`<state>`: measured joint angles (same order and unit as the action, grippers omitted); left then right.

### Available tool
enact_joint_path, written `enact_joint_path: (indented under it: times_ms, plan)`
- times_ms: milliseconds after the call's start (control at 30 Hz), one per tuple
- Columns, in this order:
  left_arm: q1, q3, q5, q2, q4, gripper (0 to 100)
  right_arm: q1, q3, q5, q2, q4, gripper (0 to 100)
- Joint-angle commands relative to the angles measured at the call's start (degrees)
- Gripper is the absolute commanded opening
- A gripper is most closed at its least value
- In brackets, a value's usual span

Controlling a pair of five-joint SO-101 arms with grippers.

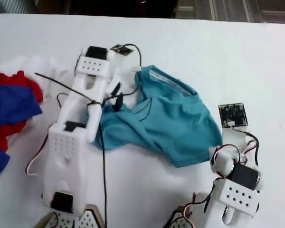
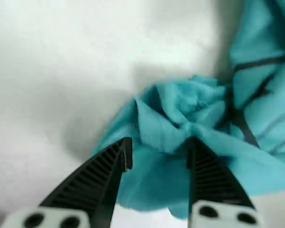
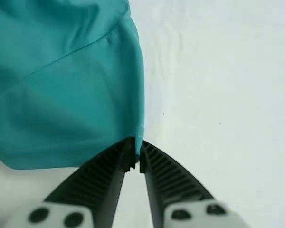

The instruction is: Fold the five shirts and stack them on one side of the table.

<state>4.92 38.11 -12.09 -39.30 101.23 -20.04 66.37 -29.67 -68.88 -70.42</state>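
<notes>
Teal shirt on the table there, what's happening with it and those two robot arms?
Both arms are working on the teal shirt, which lies spread but unfolded on the white table. The right gripper is shut on the shirt's edge, while the left gripper is open with its fingers either side of a bunched-up fold. A heap of red and blue shirts waits at the table's side.

Overhead and two close wrist views onto shirt [image 1: 180,128]

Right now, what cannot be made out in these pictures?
High view: the red and blue shirts are cut off by the left edge; their number is unclear.
High view: the left arm covers part of the teal shirt.
Left wrist view: blur; whether the jaws touch the shirt is unclear.
</notes>
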Motion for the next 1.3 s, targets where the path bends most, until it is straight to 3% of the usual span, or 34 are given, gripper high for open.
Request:
enact_joint_path:
  times_ms: [0,433,1100,1167,1267]
  plan:
    - [0.6,-5.8,-0.3,10.1,0.4,21,-0.2,-0.6,-0.4,-1.2,0.8,1.9]
    - [0.5,-11.3,0.1,3.6,-15.3,21,-0.2,-0.7,-0.3,-1.2,0.7,1.9]
    - [0.7,-11.3,0.2,-3.5,-23.3,21,-0.2,-0.7,-0.1,-1.2,0.7,1.9]
    - [0.7,-11.3,0.0,-3.4,-23.3,16,-0.2,-0.7,0.0,-1.2,0.7,1.9]
    - [0.7,-11.3,0.0,-2.9,-23.2,1,-0.2,-0.7,0.0,-1.2,0.7,1.9]
